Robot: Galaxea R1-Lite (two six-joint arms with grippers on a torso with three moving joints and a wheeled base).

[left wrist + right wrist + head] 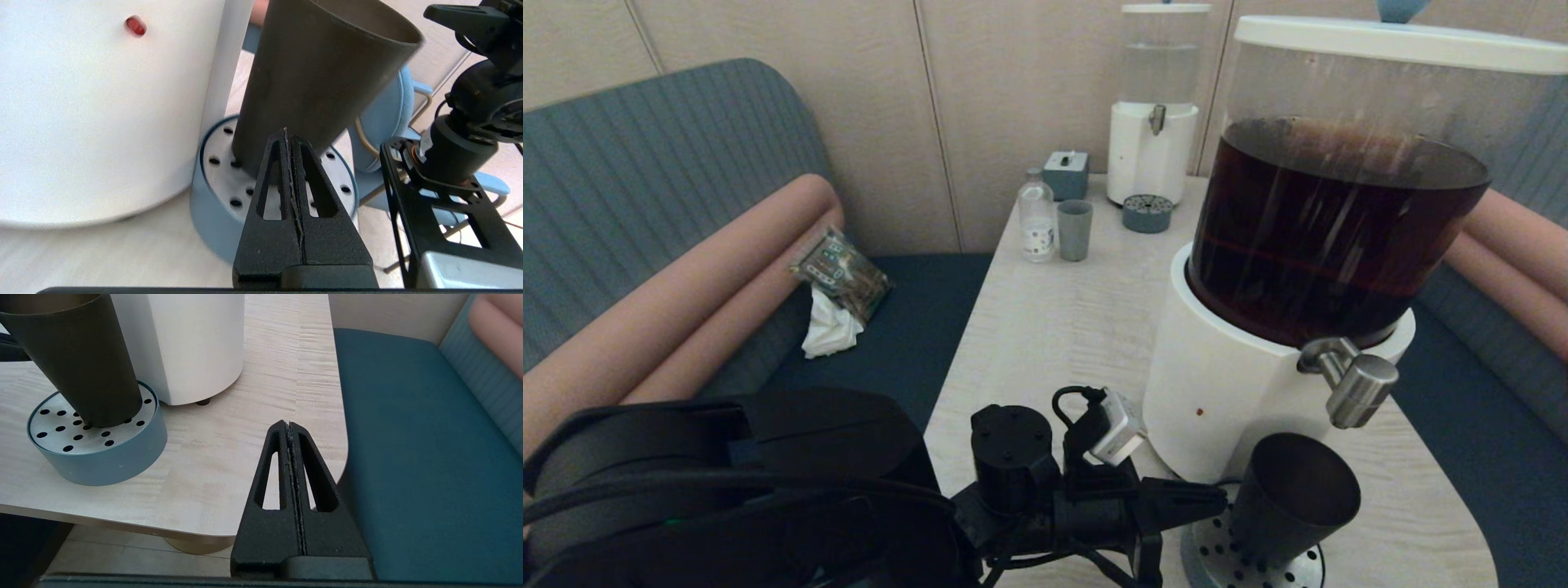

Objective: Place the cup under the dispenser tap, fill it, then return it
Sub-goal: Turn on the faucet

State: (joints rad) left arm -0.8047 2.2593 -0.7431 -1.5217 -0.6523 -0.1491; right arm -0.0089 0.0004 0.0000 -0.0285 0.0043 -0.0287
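The matte black cup (1290,498) stands on the round perforated drip tray (1207,563), below the steel dispenser tap (1357,385) of the big white-based dispenser (1217,384) holding dark brown drink. My left gripper (1217,496) is shut and holds nothing; its tip points at the cup's lower wall from the left. In the left wrist view that gripper (286,132) lies right at the cup (322,73); contact is unclear. My right gripper (289,424) is shut and empty, over the table's near right corner, apart from the cup (86,363).
At the table's far end stand a small white dispenser (1152,155), a grey-blue cup (1074,230), a clear bottle (1036,216) and a small grey box (1066,174). Dark blue seats (429,457) flank the table (245,457). A packet and tissue (837,286) lie on the left seat.
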